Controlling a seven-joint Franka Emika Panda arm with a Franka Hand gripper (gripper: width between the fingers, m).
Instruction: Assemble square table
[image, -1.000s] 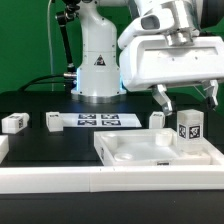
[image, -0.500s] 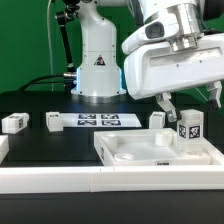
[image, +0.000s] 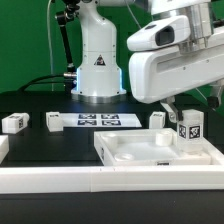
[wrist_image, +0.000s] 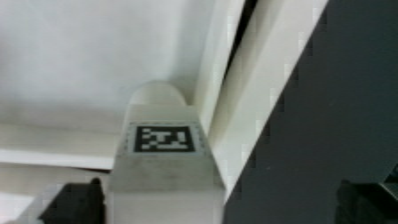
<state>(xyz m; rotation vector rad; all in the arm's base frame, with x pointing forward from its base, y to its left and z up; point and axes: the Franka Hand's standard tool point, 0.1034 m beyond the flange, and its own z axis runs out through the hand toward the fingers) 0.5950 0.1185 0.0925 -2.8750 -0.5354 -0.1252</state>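
Observation:
The white square tabletop (image: 150, 152) lies flat at the exterior view's right, raised rim up. One tagged white leg (image: 189, 128) stands upright on its near right corner. My gripper (image: 191, 104) hangs open just above that leg, one finger on each side, not touching it. In the wrist view the leg (wrist_image: 166, 150) rises between my open fingers (wrist_image: 71, 205), nearer to one of them, with the tabletop's rim (wrist_image: 240, 70) beside it. Three more legs lie on the black table: two at the left (image: 14, 122) (image: 50, 121) and one behind the tabletop (image: 157, 118).
The marker board (image: 97, 121) lies flat in front of the robot's base (image: 97, 70). A long white border rail (image: 90, 182) runs along the front edge. A green backdrop stands behind.
My gripper has shifted a little toward the exterior view's right and slightly down over the standing leg. The leg and the other parts have not moved.

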